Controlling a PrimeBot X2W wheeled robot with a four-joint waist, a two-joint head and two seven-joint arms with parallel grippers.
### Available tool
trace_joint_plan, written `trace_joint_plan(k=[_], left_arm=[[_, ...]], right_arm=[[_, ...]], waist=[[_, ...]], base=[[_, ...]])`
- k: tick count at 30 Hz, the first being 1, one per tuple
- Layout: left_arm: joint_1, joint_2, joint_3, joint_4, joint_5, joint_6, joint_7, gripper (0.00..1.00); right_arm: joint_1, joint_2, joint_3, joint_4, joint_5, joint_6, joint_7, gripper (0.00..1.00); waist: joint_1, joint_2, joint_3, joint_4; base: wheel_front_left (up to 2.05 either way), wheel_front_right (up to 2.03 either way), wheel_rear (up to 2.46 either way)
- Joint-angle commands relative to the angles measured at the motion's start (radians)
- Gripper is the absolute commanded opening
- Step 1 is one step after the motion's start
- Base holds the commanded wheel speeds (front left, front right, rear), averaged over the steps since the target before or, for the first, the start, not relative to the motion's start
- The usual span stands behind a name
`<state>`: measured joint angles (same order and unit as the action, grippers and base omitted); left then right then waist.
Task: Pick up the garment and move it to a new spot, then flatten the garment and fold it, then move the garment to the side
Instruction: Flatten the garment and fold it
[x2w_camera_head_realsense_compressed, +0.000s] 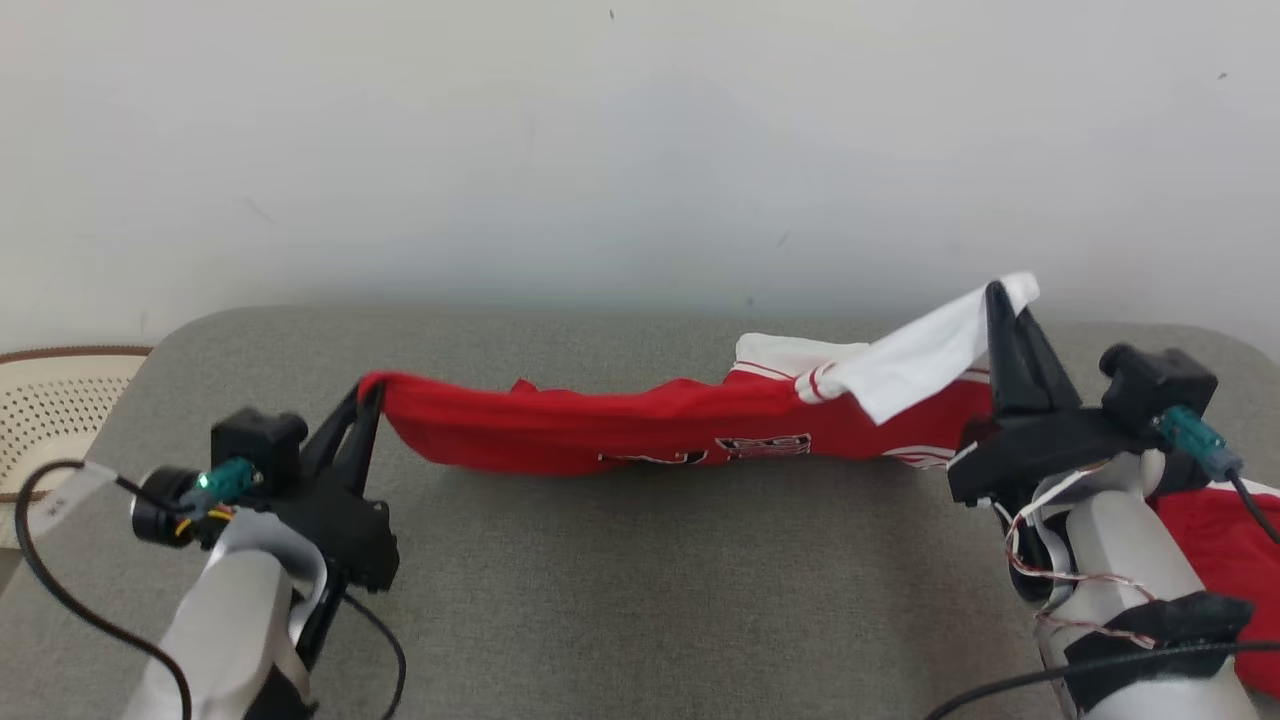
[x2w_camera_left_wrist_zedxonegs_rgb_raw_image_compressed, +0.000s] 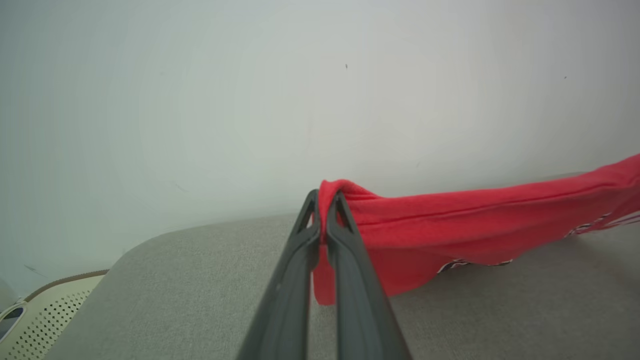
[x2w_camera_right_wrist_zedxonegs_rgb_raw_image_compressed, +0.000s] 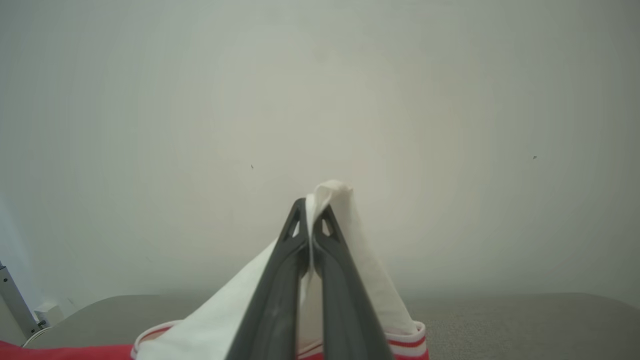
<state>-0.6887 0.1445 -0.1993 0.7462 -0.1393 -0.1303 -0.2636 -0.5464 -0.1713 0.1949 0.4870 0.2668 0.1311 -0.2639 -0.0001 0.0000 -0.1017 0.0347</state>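
We see the grey upholstered surface (x2w_camera_head_realsense_compressed: 640, 600) with the red-and-white jersey (x2w_camera_head_realsense_compressed: 600, 430) strung across it between our two arms. Our left gripper (x2w_camera_head_realsense_compressed: 368, 392) is clamped on its red end, and our right gripper (x2w_camera_head_realsense_compressed: 996, 296) is clamped on its raised white part.

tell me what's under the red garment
The grey cushion lies under the garment. The strip directly beneath the sagging cloth is covered from view.

Left gripper (x2w_camera_head_realsense_compressed: 366, 392), right gripper (x2w_camera_head_realsense_compressed: 996, 292): long dark tapered fingers (x2w_camera_left_wrist_zedxonegs_rgb_raw_image_compressed: 350, 280), black housings (x2w_camera_head_realsense_compressed: 350, 530); pale grey forearms (x2w_camera_head_realsense_compressed: 230, 620); teal connectors (x2w_camera_head_realsense_compressed: 228, 480); black cables (x2w_camera_head_realsense_compressed: 60, 590).
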Motion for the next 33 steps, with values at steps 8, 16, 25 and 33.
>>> trace_joint_plan(k=[8, 16, 25, 33], left_arm=[[-0.304, 0.077, -0.181, 0.153, -0.098, 0.0, 0.037, 0.0], [-0.508, 0.118, -0.276, 0.2, -0.14, 0.0, 0.019, 0.0], [-0.694, 0.129, -0.384, 0.247, -0.143, 0.0, 0.008, 0.0], [-0.895, 0.141, -0.397, 0.141, -0.058, 0.046, -0.002, 0.0]], right_arm=[[-0.213, -0.032, 0.076, 0.044, 0.001, -0.001, 0.0, 0.0], [-0.381, -0.044, 0.099, 0.098, 0.002, -0.001, 0.0, 0.0], [-0.607, -0.069, 0.163, 0.238, -0.041, -0.001, 0.0, 0.0], [-0.902, -0.095, 0.166, 0.285, -0.168, -0.001, 0.0, 0.0]], waist=[[0.0001, 0.0, 0.038, -0.014], [0.0001, 0.0, 0.078, -0.014], [0.0001, 0.0, 0.282, -0.003], [0.0001, 0.0, 0.511, 0.0]], base=[[0.0, 0.0, 0.0], [0.0, 0.0, 0.0], [0.0, 0.0, 0.0], [0.0, 0.0, 0.0]])
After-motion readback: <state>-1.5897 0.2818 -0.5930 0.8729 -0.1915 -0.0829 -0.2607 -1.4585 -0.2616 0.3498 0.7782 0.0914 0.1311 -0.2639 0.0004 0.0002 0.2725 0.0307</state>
